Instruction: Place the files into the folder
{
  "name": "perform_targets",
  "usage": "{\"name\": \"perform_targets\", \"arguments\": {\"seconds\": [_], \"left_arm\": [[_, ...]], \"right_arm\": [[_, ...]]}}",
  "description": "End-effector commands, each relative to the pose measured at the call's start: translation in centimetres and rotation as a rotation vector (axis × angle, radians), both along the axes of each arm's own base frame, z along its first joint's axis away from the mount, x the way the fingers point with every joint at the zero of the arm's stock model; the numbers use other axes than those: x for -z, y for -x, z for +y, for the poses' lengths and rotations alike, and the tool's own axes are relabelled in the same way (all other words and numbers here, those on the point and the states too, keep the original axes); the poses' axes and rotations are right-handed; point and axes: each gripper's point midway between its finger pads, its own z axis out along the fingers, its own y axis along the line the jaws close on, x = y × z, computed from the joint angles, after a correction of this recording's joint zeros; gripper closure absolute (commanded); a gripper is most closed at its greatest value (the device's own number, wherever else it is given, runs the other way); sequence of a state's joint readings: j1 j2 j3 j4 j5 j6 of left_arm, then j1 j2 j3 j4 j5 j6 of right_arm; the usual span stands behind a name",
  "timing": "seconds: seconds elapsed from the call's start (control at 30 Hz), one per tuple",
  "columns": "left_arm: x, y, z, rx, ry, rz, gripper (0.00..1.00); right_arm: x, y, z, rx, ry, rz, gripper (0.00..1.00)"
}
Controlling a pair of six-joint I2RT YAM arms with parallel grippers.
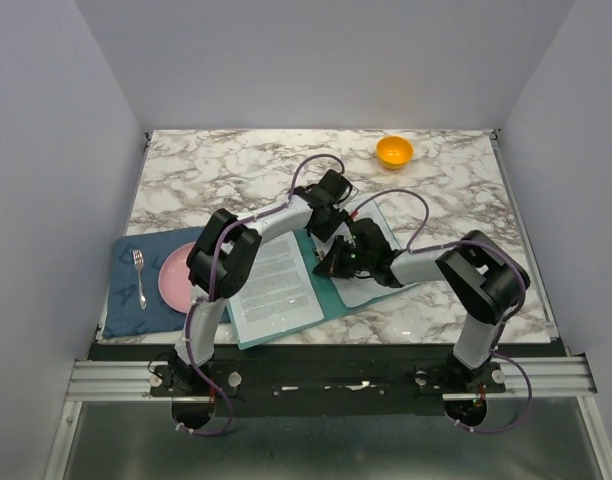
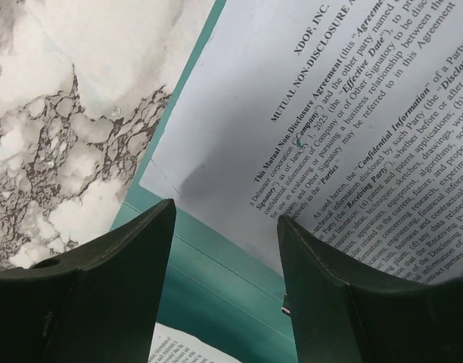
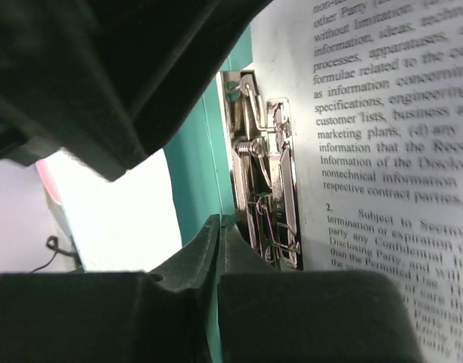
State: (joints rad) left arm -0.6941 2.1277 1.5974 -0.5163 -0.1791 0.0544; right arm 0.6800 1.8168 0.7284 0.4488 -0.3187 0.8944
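The teal-green folder (image 1: pixel 326 292) lies open on the marble table. One printed sheet (image 1: pixel 276 285) lies on its left half and another (image 1: pixel 371 285) on its right half. My left gripper (image 1: pixel 336 225) is open and empty, hovering over the folder's spine (image 2: pixel 216 280) at the corner of the right sheet (image 2: pixel 330 151); an edge of the other sheet (image 2: pixel 178 349) shows below. My right gripper (image 1: pixel 331 262) is shut (image 3: pixel 220 223) and empty at the folder's spine, right beside the metal clip (image 3: pixel 265 189). The printed sheet (image 3: pixel 383 151) lies against the clip.
A dark blue placemat (image 1: pixel 131 290) at the left holds a pink plate (image 1: pixel 176 275) and a fork (image 1: pixel 140 275). An orange bowl (image 1: pixel 394 151) stands at the back. The left arm's dark body (image 3: pixel 125 68) hangs close above the right gripper.
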Motion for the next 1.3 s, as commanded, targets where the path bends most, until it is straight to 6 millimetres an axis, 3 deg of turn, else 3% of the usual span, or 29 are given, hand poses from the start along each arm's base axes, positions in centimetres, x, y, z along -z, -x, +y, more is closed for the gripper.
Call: {"name": "perform_targets", "arguments": {"seconds": [0.0, 0.17, 0.23, 0.33, 0.43, 0.57, 0.63, 0.7, 0.73, 0.83, 0.87, 0.93, 0.97, 1.1, 1.27], "left_arm": [[3.7, 2.8, 3.3, 0.012, -0.172, 0.137, 0.29], [1.6, 1.7, 2.5, -0.005, -0.142, 0.099, 0.22], [0.3, 1.1, 2.3, -0.018, -0.131, 0.078, 0.14], [-3.0, -0.4, 2.1, -0.052, -0.094, 0.030, 0.03], [-6.9, -1.2, 2.4, -0.094, -0.036, -0.010, 0.01], [-11.1, -2.1, 5.0, -0.197, 0.053, -0.032, 0.01], [-12.7, -2.2, 7.3, -0.261, 0.112, -0.015, 0.01], [-12.9, -2.0, 10.2, -0.322, 0.143, 0.026, 0.01], [-14.2, -1.6, 11.2, -0.342, 0.171, 0.019, 0.01], [-13.6, 0.0, 14.8, -0.395, 0.198, 0.073, 0.01], [-14.7, 0.8, 15.6, -0.390, 0.207, 0.050, 0.01], [-13.5, 2.6, 17.3, -0.403, 0.195, 0.090, 0.01], [-14.4, 3.4, 17.5, -0.384, 0.218, 0.078, 0.01], [-13.3, 6.6, 18.3, -0.351, 0.226, 0.120, 0.01], [-12.9, 8.5, 18.3, -0.309, 0.243, 0.139, 0.01]], "right_arm": [[-1.8, -0.8, -0.3, -0.023, 0.063, -0.086, 0.81], [-5.6, -1.8, 0.4, -0.021, 0.018, -0.169, 0.76], [-6.8, -2.3, 0.4, -0.010, 0.024, -0.202, 0.74], [-7.7, -3.0, 0.1, -0.010, 0.096, -0.240, 0.70], [-7.5, -3.3, -0.4, -0.022, 0.211, -0.284, 0.64], [-5.7, -2.7, -1.0, -0.064, 0.359, -0.301, 0.62], [-4.7, -2.6, -1.2, -0.078, 0.436, -0.316, 0.62], [-4.2, -2.3, -1.1, -0.100, 0.469, -0.318, 0.62], [-3.9, -2.3, -1.2, -0.109, 0.495, -0.324, 0.62], [-3.3, -2.3, -1.1, -0.126, 0.542, -0.325, 0.62], [-3.2, -2.2, -1.1, -0.132, 0.550, -0.326, 0.62], [-3.0, -2.4, -1.3, -0.132, 0.577, -0.333, 0.60], [-2.9, -2.3, -1.4, -0.136, 0.588, -0.332, 0.59], [-2.5, -2.5, -1.6, -0.148, 0.616, -0.341, 0.57], [-2.1, -2.5, -1.4, -0.167, 0.636, -0.338, 0.57]]}}
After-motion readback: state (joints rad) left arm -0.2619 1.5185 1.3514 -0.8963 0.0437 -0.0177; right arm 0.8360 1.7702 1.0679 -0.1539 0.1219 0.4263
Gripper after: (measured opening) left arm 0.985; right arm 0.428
